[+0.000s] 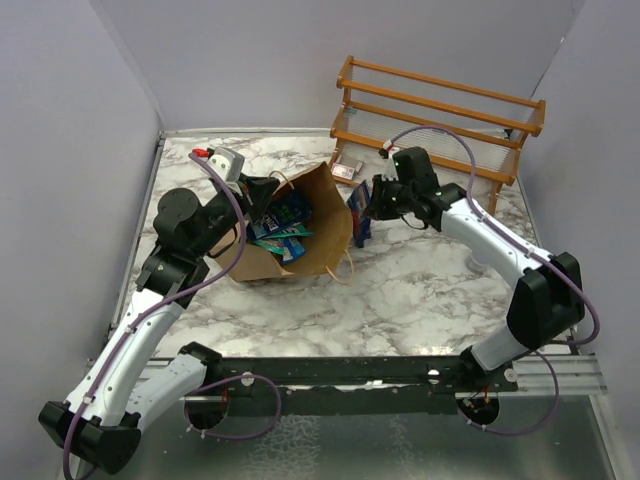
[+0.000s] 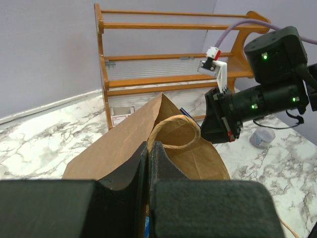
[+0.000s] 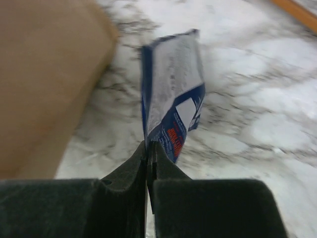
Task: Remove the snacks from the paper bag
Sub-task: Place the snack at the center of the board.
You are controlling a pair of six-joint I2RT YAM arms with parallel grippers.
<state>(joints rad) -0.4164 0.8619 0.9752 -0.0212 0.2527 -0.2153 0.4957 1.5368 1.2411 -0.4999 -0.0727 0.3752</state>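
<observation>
The brown paper bag [image 1: 320,225] stands upright on the marble table, its mouth facing up. Blue and teal snacks [image 1: 285,225] show inside the mouth. My left gripper [image 1: 262,196] is shut on one of the bag's loop handles; in the left wrist view its fingertips [image 2: 148,147] pinch the handle itself. My right gripper [image 1: 368,205] hangs just right of the bag, shut on the top edge of a blue snack packet [image 1: 360,226]. In the right wrist view that packet [image 3: 171,94] dangles from the gripper [image 3: 148,147] above the table, apart from the bag [image 3: 44,84].
An orange wooden rack [image 1: 440,110] stands at the back right. A small pale box [image 1: 347,170] lies in front of it, behind the bag. A small clear cup [image 2: 261,138] sits on the table beyond the right arm.
</observation>
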